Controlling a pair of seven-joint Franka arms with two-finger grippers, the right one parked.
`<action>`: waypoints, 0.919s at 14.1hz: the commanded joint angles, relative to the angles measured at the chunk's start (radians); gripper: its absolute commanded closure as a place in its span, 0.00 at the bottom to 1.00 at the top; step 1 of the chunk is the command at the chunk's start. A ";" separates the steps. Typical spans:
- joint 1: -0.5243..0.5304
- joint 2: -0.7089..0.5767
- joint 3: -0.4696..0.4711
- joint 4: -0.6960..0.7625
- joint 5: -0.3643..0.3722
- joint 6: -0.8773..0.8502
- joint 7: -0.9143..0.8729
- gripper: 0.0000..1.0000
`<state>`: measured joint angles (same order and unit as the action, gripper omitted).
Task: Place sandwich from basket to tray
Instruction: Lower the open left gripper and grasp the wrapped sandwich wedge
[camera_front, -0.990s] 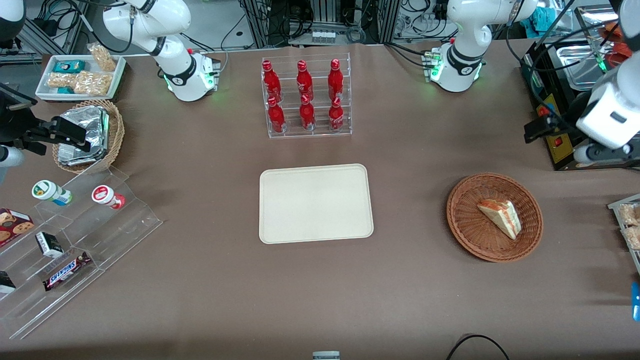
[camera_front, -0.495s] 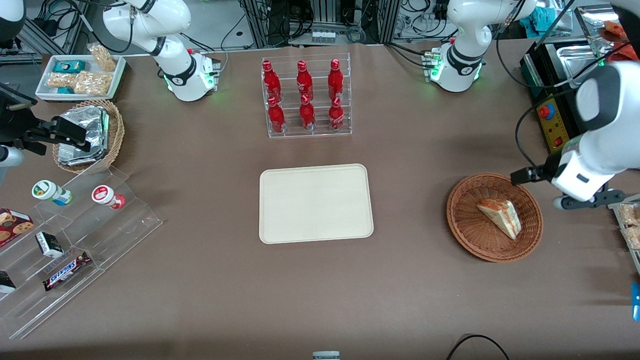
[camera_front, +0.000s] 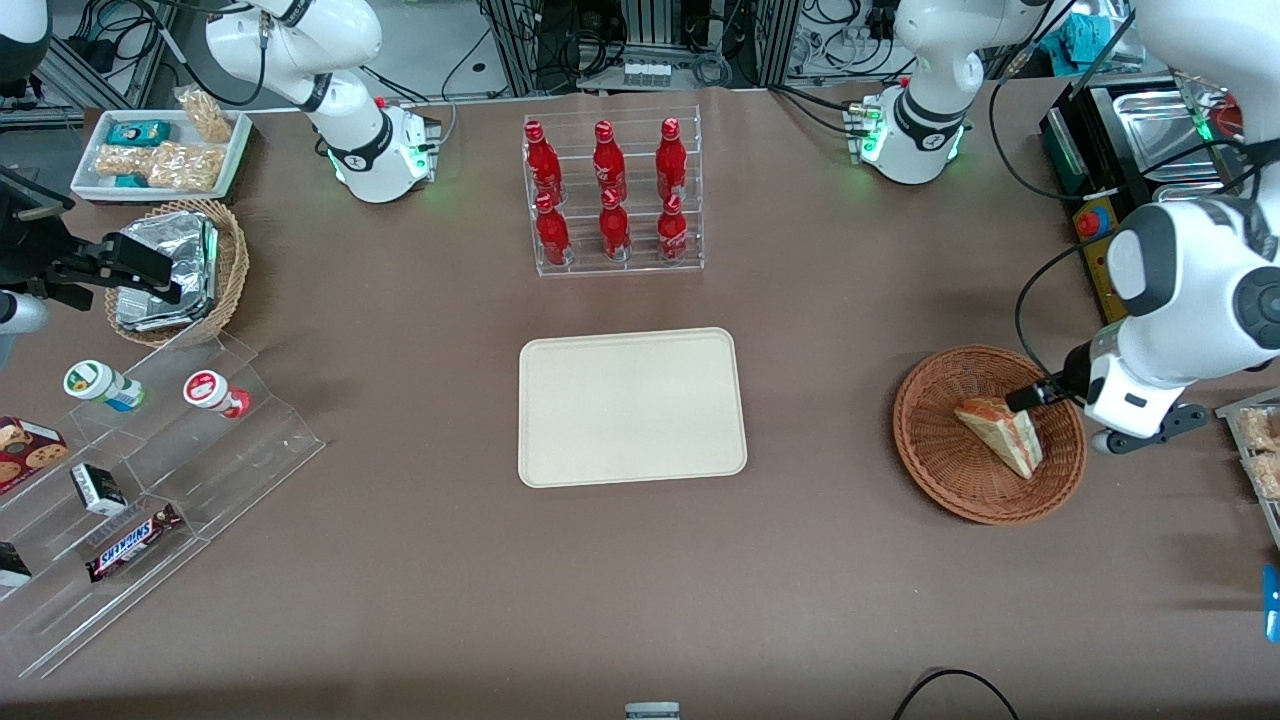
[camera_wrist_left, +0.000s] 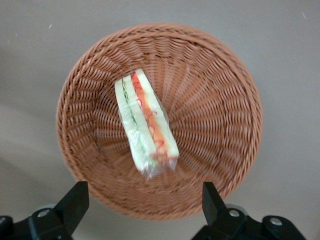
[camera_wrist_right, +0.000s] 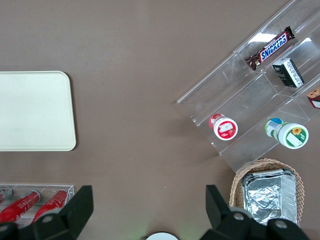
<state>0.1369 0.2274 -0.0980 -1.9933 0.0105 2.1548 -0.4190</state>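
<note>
Hovering over one basket (camera_front: 988, 434) holding one sandwich (camera_front: 1001, 433), gripper (camera_wrist_left: 145, 200) spread wide, fingertips in view; one bare tray (camera_front: 631, 407), six red bottles (camera_front: 605, 188).

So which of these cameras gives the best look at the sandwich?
The left wrist view: it looks straight down on the sandwich in the basket, showing its red and green layers, with the open gripper above. The front view shows only a small wedge. The right wrist view misses it entirely.
</note>
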 joint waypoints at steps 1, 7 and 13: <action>0.010 0.001 -0.009 -0.108 -0.007 0.179 -0.133 0.00; 0.043 0.095 -0.009 -0.136 -0.009 0.286 -0.167 0.64; 0.030 0.073 -0.017 -0.066 -0.001 0.142 -0.164 1.00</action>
<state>0.1716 0.3246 -0.1054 -2.1042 0.0063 2.3879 -0.5708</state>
